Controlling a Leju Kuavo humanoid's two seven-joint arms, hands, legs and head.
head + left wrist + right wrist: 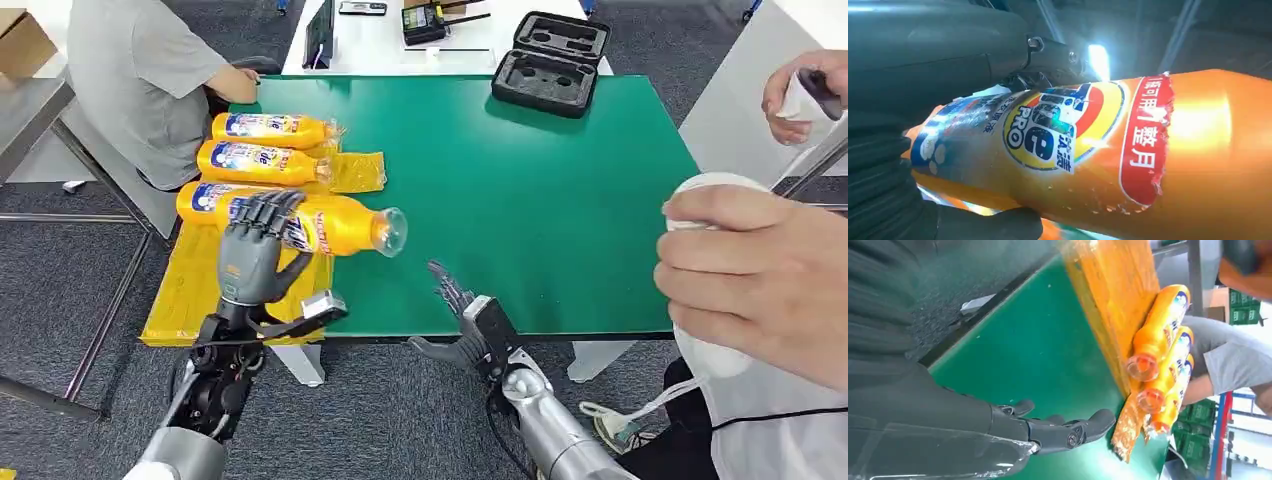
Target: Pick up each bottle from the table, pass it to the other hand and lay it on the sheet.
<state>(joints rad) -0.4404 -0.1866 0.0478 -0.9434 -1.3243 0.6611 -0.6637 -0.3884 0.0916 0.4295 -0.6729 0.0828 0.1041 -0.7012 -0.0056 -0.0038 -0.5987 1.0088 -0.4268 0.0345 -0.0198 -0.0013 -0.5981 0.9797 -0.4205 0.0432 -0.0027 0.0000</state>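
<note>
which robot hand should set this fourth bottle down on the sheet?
Left. The left robot hand already grips the bottle right over the yellow sheet, beside the three laid bottles. The right robot hand is open near the table's front edge.

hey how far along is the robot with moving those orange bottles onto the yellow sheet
Three orange detergent bottles already lie side by side on the crinkly yellow plastic sheet at the green table's left edge. The left hand grips a fourth orange bottle lying across the sheet's edge, apparently being set down. The right hand is open and empty at the table's near edge. No more bottles can be seen waiting on the table.
</note>
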